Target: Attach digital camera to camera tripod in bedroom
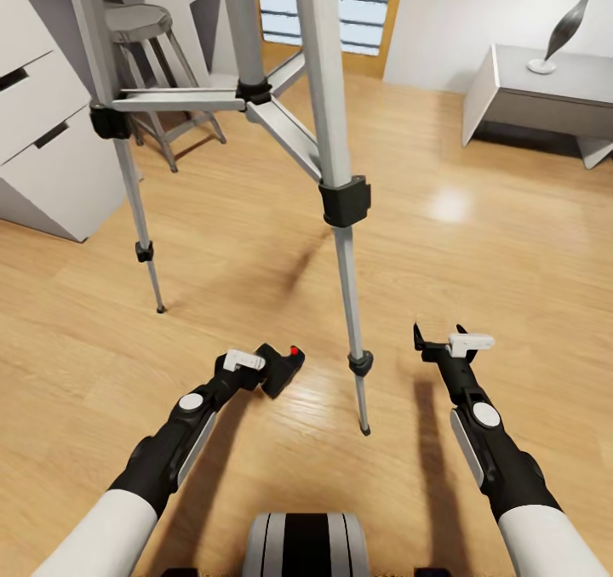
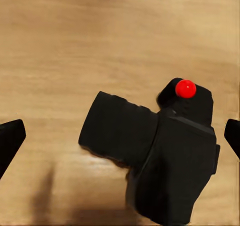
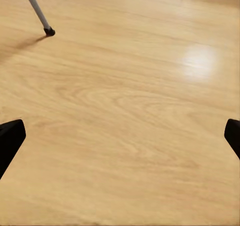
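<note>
Digital camera (image 2: 160,156) sits at the left gripper (image 1: 274,371), plank floor (image 1: 477,245) around it, just beside the camera tripod (image 1: 335,134). Left jaws stand wide in the wrist view, and the camera is there; hold: cannot tell. Right gripper (image 1: 436,345) jaws apart, empty. Judged rigid, light, matte (grip the chunky body, not the lens). Near tripod leg obstructs; stool (image 1: 140,32), drawers (image 1: 42,134), grey desk (image 1: 545,92) beyond.

Both arms are white near the body, then black farther out. Each black part has a round white dot and a grey stripe. The left end effector (image 1: 262,366) and right end effector (image 1: 438,342) are black with a small white block on top. The trunk below is grey with black stripes.
</note>
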